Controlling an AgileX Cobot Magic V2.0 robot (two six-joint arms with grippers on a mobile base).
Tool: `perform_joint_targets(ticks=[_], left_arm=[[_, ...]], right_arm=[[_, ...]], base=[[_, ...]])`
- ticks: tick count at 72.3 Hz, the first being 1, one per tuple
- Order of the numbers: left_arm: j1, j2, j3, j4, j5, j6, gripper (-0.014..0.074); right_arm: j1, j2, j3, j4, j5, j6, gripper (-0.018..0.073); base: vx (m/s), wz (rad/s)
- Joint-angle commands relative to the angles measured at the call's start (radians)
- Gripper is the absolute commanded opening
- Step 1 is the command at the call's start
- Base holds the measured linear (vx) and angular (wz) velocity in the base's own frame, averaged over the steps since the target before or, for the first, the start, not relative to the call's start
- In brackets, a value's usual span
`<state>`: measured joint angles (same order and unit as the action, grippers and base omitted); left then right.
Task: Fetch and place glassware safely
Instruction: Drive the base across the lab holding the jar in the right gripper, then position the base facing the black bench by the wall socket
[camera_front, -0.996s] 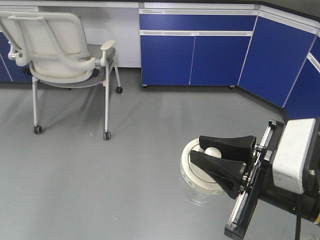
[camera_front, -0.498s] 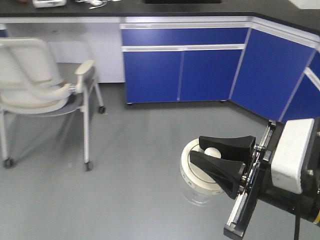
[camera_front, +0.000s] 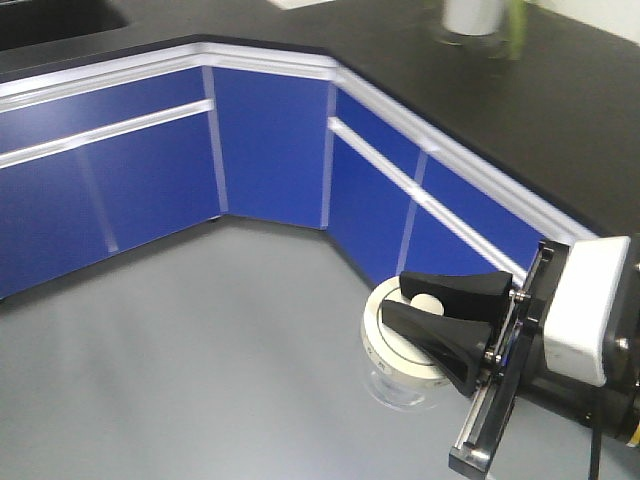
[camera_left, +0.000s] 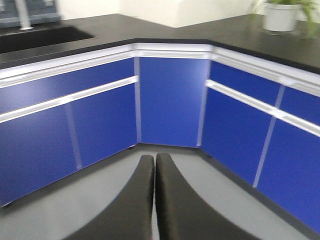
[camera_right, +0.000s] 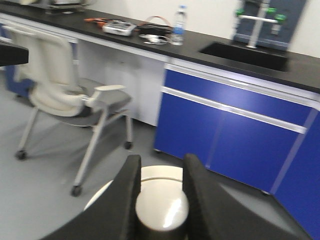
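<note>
The glassware (camera_front: 398, 385) is a small clear jar with a round off-white lid (camera_front: 384, 345), hanging above the grey floor at the lower right of the front view. My right gripper (camera_front: 395, 298) is shut on the lid's central knob (camera_front: 427, 302). In the right wrist view the two black fingers (camera_right: 131, 180) clamp the knob (camera_right: 162, 212) from both sides, and the lid (camera_right: 161, 173) shows beyond it. My left gripper (camera_left: 154, 159) is shut with nothing in it, its fingers pressed together over the floor.
Blue cabinets (camera_front: 270, 150) under a black countertop (camera_front: 520, 110) form a corner ahead. A white plant pot (camera_front: 470, 15) stands on the counter. The right wrist view shows a white wheeled chair (camera_right: 65, 95), a sink (camera_right: 245, 52) and a water bottle (camera_right: 179, 26).
The front view has swung right: the chair has left it and the cabinet corner now fills it. The jar stays held in the right gripper the same way.
</note>
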<state>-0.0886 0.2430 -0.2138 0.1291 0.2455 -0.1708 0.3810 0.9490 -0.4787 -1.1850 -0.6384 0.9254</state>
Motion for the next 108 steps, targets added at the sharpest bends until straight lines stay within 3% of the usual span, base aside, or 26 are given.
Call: perform_joint_targets(ticks=[1,76,108], left_arm=[[-0.008,0.012,-0.025,-0.007,-0.069,-0.007,-0.0007],[-0.008,0.012,-0.025,-0.007,-0.069,-0.007,-0.0007],[-0.008,0.012,-0.025,-0.007,-0.069,-0.007,-0.0007]], right_arm=[[-0.006,-0.014,-0.032,0.051,-0.054,0.000,-0.0003],[-0.006,-0.014,-0.032,0.051,-0.054,0.000,-0.0003],[-0.006,-0.014,-0.032,0.051,-0.055,0.000,-0.0003]], base=[[0.21,-0.85],[0.19,-0.72],[0.15,-0.25]])
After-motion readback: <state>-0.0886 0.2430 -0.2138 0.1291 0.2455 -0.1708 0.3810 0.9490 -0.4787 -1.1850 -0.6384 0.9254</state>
